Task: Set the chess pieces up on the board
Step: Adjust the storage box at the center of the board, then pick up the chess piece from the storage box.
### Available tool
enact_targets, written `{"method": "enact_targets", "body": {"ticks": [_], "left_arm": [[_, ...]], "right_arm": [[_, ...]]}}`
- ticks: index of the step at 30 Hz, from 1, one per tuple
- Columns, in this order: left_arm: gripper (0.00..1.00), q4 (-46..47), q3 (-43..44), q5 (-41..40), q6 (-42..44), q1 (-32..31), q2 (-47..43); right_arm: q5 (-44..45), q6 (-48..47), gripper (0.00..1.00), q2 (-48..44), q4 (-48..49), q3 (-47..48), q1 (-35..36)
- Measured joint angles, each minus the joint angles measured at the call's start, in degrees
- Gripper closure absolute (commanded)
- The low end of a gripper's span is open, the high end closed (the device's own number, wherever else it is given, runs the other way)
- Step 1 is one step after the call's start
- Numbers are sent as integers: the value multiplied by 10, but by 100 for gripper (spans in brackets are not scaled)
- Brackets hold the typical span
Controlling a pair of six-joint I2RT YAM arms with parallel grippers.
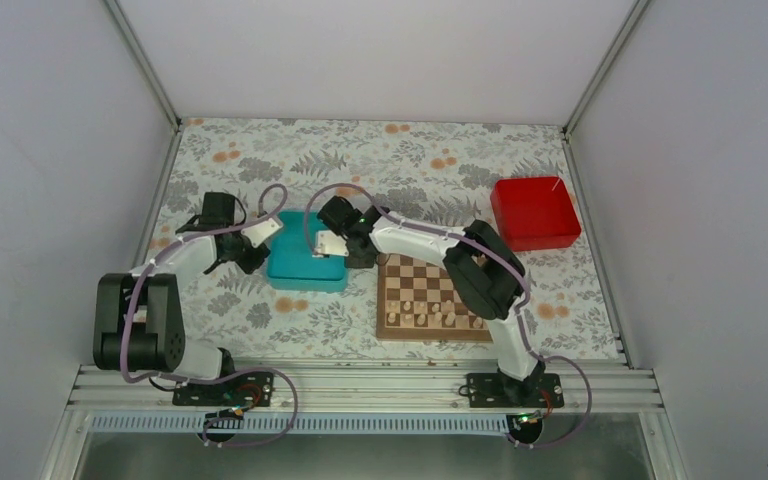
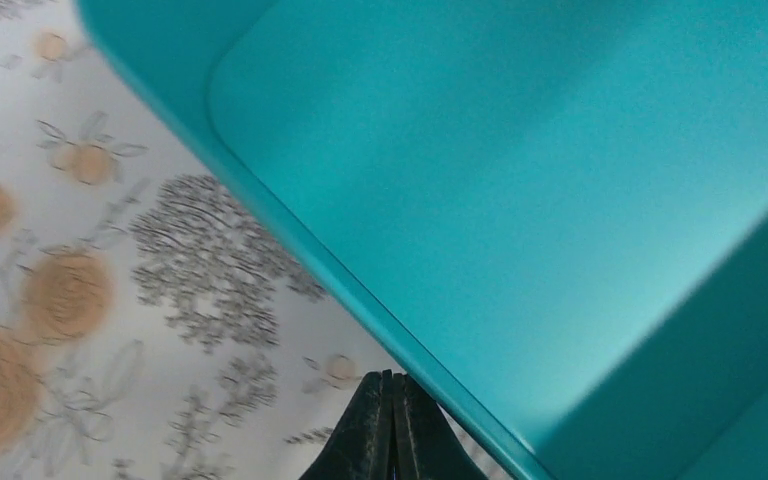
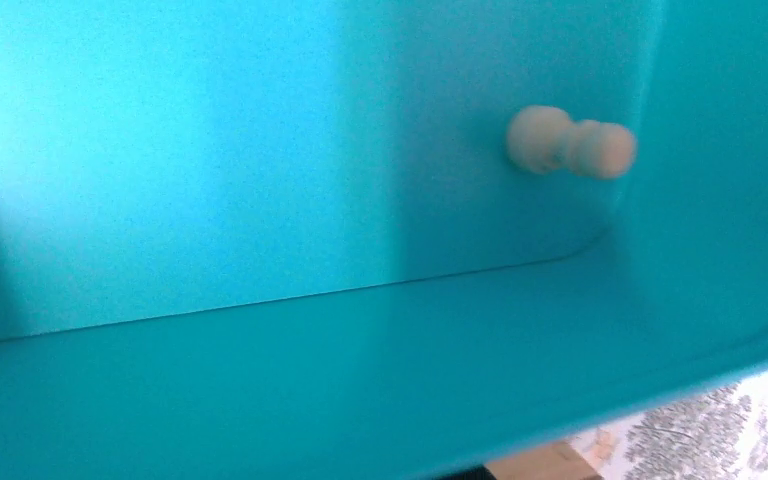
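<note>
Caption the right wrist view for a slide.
One pale chess piece lies on its side inside the teal tray, near a corner.

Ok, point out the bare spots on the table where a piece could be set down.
Bare: the cloth behind the teal tray and red box; also in front of the tray, left of the board. Crowded: the board's near rows of chess pieces.

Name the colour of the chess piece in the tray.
Pale beige; the chess piece shows best in the right wrist view.
</note>
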Motion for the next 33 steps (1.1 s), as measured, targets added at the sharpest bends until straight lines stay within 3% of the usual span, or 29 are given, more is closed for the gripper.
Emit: {"method": "enact_targets", "body": {"ticks": [5,7,11,12,13,16,22,27,33], "left_arm": [[98,-41,-25,-18,0,-32,-21],[96,-59,-42,-23,0,-47,-33],[73,-92,-61,-38,5,-58,-86],[66,-94,-60,-45,9,-55,-101],[51,-99,-58,-53,11,-52,-115],[40,-112,-40,-71,16,-38,-136],[3,-130,4,-101,39,24,-152],[0,-119,54,-122,38,92,-147],[0,-61,73,-158,-3,110,-115]], "right_arm": [[12,-15,95,0,7,20,-21],[12,-17,89,0,18,42,-25],[-9,-18,80,-7,64,81,-14],[-14,-17,78,-11,66,87,-9],[-20,-17,76,-14,65,95,-7],[-38,-17,72,-17,62,123,0],[-82,-6,60,-11,34,176,-5],[-116,0,49,27,15,217,-20],[-170,-2,40,76,-24,238,-42]]}}
